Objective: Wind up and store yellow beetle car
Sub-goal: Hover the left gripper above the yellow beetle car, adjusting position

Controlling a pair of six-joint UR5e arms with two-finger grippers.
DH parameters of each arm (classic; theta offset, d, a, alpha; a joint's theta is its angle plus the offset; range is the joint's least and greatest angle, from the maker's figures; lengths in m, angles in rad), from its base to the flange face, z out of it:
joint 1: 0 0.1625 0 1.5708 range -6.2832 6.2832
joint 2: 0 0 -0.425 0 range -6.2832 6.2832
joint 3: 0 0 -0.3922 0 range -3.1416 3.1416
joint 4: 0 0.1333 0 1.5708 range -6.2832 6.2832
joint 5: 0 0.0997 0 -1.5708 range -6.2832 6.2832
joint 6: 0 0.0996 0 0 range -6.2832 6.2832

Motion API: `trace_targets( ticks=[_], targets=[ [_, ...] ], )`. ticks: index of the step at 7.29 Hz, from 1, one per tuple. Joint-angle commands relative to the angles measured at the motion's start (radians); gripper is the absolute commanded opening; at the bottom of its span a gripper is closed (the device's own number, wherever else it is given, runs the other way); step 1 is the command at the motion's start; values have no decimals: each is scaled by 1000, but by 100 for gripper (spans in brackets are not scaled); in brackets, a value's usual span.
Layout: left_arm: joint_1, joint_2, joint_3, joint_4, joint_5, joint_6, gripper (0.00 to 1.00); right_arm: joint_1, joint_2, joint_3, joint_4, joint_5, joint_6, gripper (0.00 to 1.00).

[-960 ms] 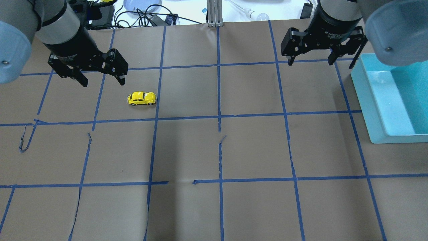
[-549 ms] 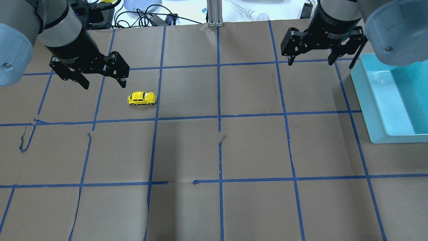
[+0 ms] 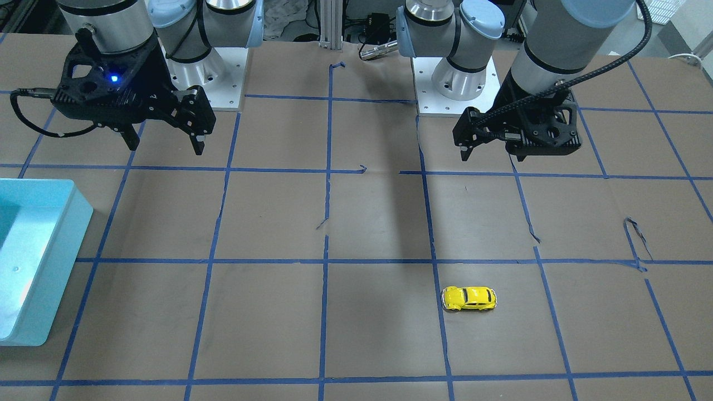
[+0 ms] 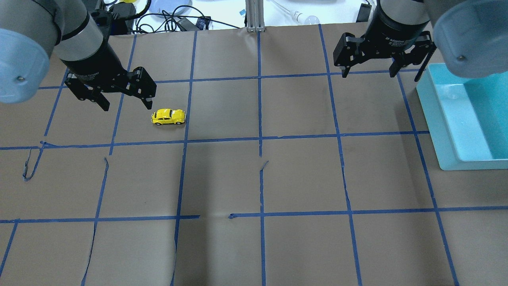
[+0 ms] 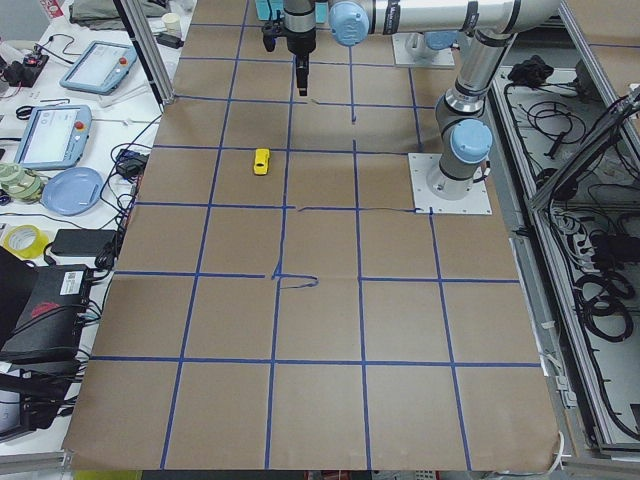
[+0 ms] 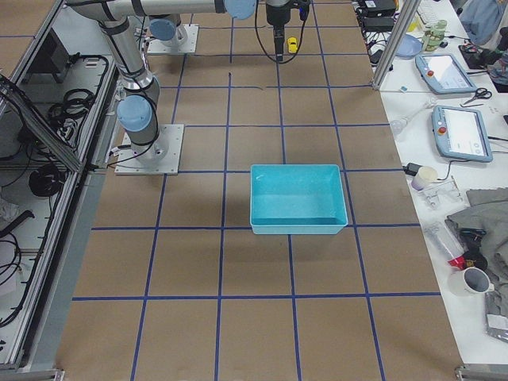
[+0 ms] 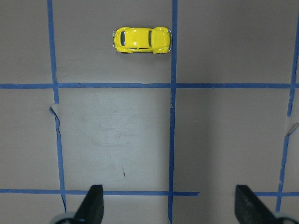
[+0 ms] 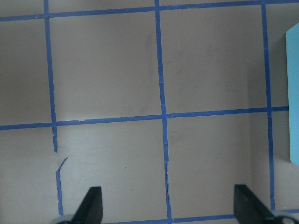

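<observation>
The yellow beetle car (image 4: 168,116) stands on its wheels on the brown paper, left of the table's middle. It also shows in the front view (image 3: 469,298), the left side view (image 5: 261,161) and the left wrist view (image 7: 142,40). My left gripper (image 4: 127,104) is open and empty, hovering just left of and behind the car, apart from it. Its fingers (image 7: 93,205) frame bare paper in the wrist view. My right gripper (image 4: 369,71) is open and empty at the back right, next to the turquoise bin (image 4: 432,119).
The turquoise bin (image 3: 61,245) sits on the table's right side and shows nothing inside (image 6: 298,226). Blue tape lines grid the paper, some torn and lifted (image 4: 27,171). Cables and a plate (image 4: 170,8) lie beyond the back edge, beside a metal post (image 4: 254,16).
My left gripper has moved slightly lower and nearer in the overhead view, closing on the car. The car and the right arm have not moved.
</observation>
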Motion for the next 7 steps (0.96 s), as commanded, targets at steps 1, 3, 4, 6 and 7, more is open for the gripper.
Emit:
trace_targets(
  ticks=[1, 3, 4, 6, 7],
  targets=[
    [5, -2, 0, 11, -10, -18, 100, 0, 0, 2, 0, 1, 0, 100],
    [2, 4, 3, 0, -11, -49, 100, -1, 1, 0, 0, -1, 0, 100],
    [-6, 7, 3, 0, -11, -45, 100, -1, 1, 0, -2, -1, 0, 100],
    [-8, 10, 8, 9, -11, -42, 100, -1, 0, 2, 0, -1, 0, 100],
    [-9, 10, 9, 11, -10, -42, 100, -1, 0, 2, 0, 1, 0, 100]
  ],
)
